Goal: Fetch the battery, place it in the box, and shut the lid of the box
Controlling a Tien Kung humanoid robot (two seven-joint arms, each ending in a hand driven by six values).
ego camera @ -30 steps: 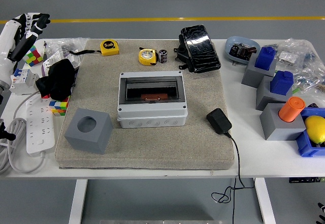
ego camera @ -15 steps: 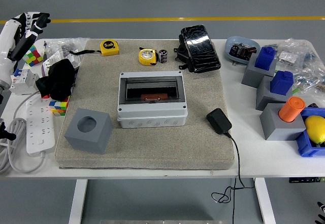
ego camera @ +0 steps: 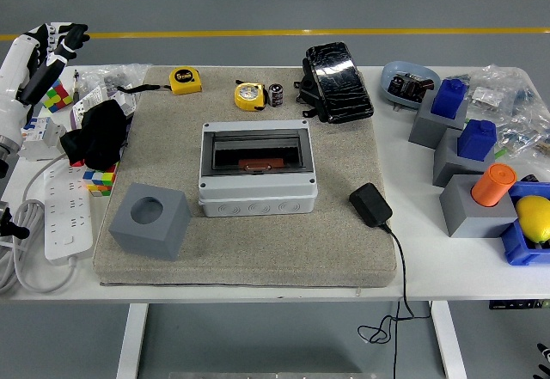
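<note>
The battery (ego camera: 276,94), a small black cylinder with a pale band, stands at the far side of the beige mat (ego camera: 344,241), just right of a yellow tape measure (ego camera: 248,95). The grey box (ego camera: 258,192) sits mid-mat; through its dark tinted lid (ego camera: 257,150) an orange-brown piece shows. I cannot tell whether the lid is fully down. My left hand (ego camera: 57,39) hovers at the far left edge, well away from both, its fingers loosely spread and holding nothing. The right hand's fingertips just show at the bottom right edge.
A grey cube with a hole (ego camera: 149,220) sits front left, a black charger (ego camera: 370,204) and cable right of the box, a black wrapped pack (ego camera: 339,70) behind. Power strip (ego camera: 69,211), black cloth (ego camera: 99,132) and colour cubes lie left; grey and blue blocks (ego camera: 460,138) crowd the right.
My left hand has barely moved; nothing on the table has moved.
</note>
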